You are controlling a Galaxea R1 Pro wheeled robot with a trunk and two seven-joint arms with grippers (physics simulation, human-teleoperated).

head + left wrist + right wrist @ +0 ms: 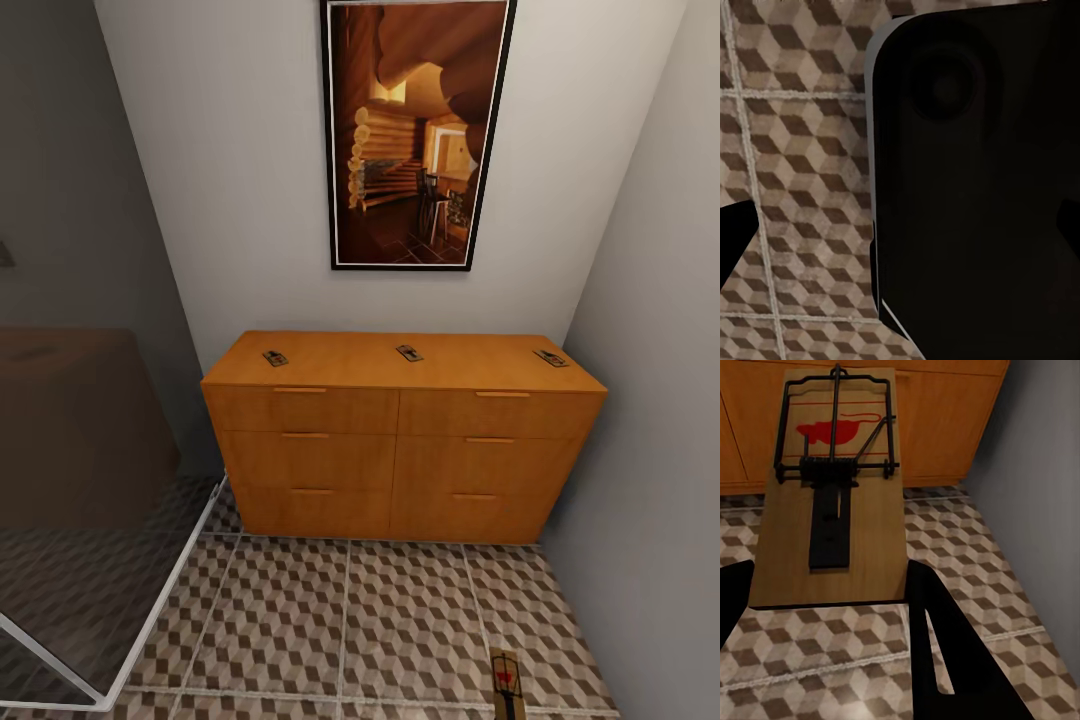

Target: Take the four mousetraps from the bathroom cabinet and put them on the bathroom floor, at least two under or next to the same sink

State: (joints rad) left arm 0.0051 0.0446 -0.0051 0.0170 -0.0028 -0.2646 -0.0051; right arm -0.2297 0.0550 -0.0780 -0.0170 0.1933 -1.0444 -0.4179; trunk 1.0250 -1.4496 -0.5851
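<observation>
Three mousetraps [409,353] on cabinet [400,440] top, spread left, middle, right. Fourth mousetrap [832,487] clamped at near short edge in right tool [832,600], long axis pointing away toward cabinet, above bathroom floor [340,620]. Left tool state: cannot tell. Right arm nearer.

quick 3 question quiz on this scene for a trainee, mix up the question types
1. True or false: three mousetraps lie on top of the cabinet.
2. What sits between the right gripper fingers? A) a towel B) a mousetrap C) nothing
3. Fill in: the picture hangs on the wall above the ____.

Key:
1. True: left mousetrap, middle mousetrap, right mousetrap.
2. B: the held mousetrap over the bathroom floor.
3. Cabinet; see the picture.
</observation>
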